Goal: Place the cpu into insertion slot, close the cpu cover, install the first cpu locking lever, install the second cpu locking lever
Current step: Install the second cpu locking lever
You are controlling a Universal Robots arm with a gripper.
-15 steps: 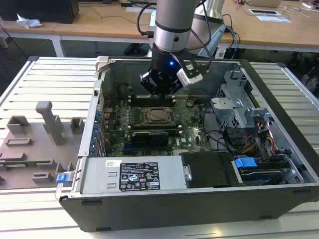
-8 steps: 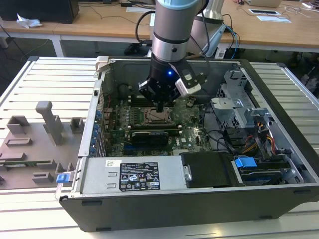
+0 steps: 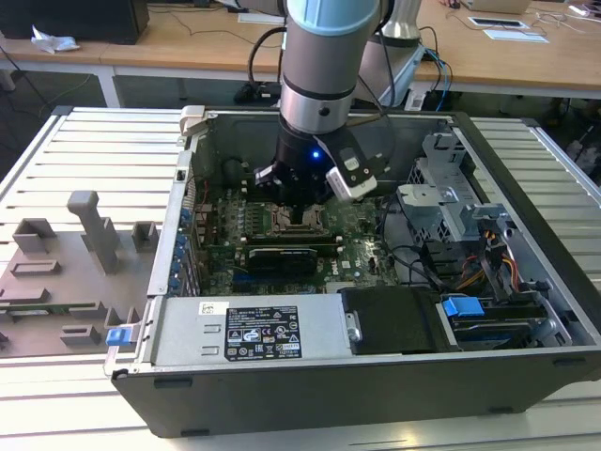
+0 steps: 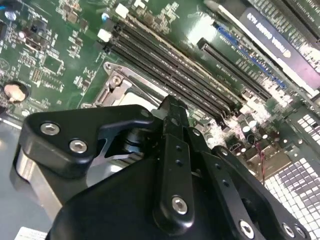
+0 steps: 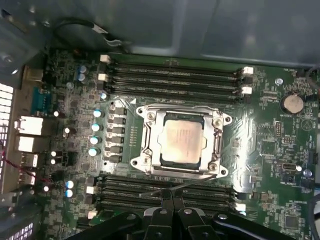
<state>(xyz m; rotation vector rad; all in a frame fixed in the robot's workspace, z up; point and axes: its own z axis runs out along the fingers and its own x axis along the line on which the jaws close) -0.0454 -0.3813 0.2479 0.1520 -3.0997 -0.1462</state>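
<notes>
On the slatted worktop (image 3: 84, 141) lies an open computer case (image 3: 310, 385), with the arm reaching down into it. Inside the case, the green motherboard (image 5: 280, 165) carries the insertion slot (image 5: 150, 150), flanked by long memory slots (image 5: 170, 75) on two opposite sides. Within that slot sits the cpu (image 5: 181, 141), framed by the closed cpu cover (image 5: 216, 145). Just beside the slot, in the first wrist view, the end effector (image 5: 172, 197) has its fingers pressed together, holding nothing, its tips by a thin locking lever (image 5: 200, 181).
</notes>
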